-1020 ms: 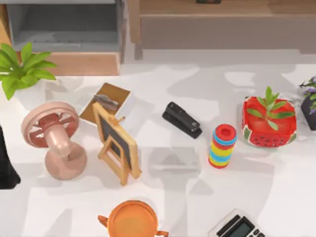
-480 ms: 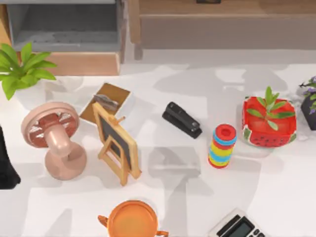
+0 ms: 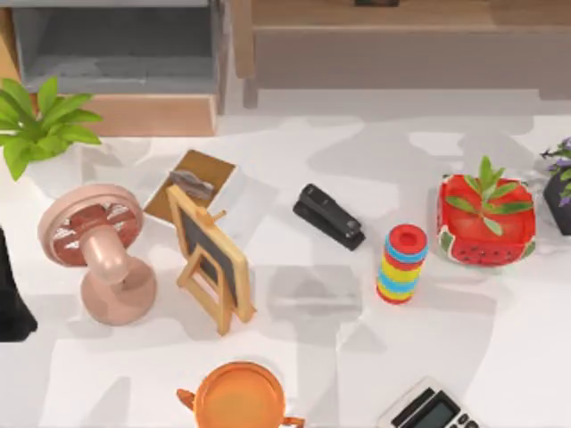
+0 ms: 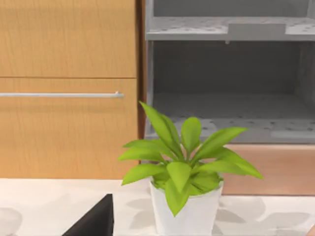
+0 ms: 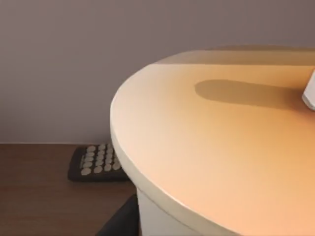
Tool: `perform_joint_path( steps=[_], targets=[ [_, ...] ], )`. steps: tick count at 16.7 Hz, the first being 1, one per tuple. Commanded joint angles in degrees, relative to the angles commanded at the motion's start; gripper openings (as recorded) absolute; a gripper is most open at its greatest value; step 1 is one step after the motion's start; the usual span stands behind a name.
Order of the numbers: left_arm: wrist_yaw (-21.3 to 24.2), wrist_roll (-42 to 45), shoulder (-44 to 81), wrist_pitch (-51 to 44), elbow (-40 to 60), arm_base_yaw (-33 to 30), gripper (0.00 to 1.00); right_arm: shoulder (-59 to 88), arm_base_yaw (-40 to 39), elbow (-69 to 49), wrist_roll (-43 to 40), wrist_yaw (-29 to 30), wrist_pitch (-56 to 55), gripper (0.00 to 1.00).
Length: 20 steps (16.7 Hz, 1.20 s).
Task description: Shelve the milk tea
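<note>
Left arm: a dark part of it sits at the table's far left edge (image 3: 13,294); its fingers are out of view, so I cannot tell whether they are apart or together.
Ahead of the left wrist: a potted plant (image 4: 189,169) in a white pot stands close in front, and past it is the open grey shelf (image 4: 226,123) of a wooden cabinet (likely where the carton should go).
Right arm: parked off the table; its wrist camera faces a round pale tabletop (image 5: 216,147) with a dark keypad (image 5: 96,162) on the floor beyond, so its grip cannot be told either.
Milk tea (image 3: 192,185): lies flat, brown face up, to the right of the left arm and toward the shelf, tucked just behind the little chalkboard easel (image 3: 210,259) and beside the pink fan (image 3: 94,250).
Access: easel and fan crowd the carton on the near side, so a reach from above looks cleanest.
Farther out: a black stapler (image 3: 328,217), a striped ring stack (image 3: 401,264), a red watermelon planter (image 3: 486,221), an orange pot (image 3: 239,397) and a calculator (image 3: 428,410).
Progress: carton not yet held; task barely begun, by my reading.
</note>
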State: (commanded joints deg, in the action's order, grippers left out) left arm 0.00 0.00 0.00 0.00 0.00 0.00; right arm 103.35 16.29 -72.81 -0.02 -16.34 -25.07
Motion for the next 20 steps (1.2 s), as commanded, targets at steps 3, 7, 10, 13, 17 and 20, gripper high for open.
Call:
perform_joint_path(
  steps=[3, 7, 10, 13, 17, 20],
  targets=[
    [0.0, 0.0, 0.0, 0.0, 0.0, 0.0, 1.0, 3.6, -0.7, -3.2, 0.6, 0.3, -0.8, 0.0],
    [0.0, 0.0, 0.0, 0.0, 0.0, 0.0, 1.0, 7.6, -1.9, -8.1, -0.3, 3.2, -0.5, 0.0],
    [0.0, 0.0, 0.0, 0.0, 0.0, 0.0, 1.0, 9.2, -2.3, -9.7, -0.6, 4.3, -0.7, 0.0],
    [0.0, 0.0, 0.0, 0.0, 0.0, 0.0, 1.0, 9.2, -2.3, -9.7, -0.6, 4.3, -0.7, 0.0],
    [0.0, 0.0, 0.0, 0.0, 0.0, 0.0, 1.0, 9.2, -2.3, -9.7, -0.6, 4.3, -0.7, 0.23],
    [0.0, 0.0, 0.0, 0.0, 0.0, 0.0, 1.0, 9.2, -2.3, -9.7, -0.6, 4.3, -0.7, 0.45]
  ],
)
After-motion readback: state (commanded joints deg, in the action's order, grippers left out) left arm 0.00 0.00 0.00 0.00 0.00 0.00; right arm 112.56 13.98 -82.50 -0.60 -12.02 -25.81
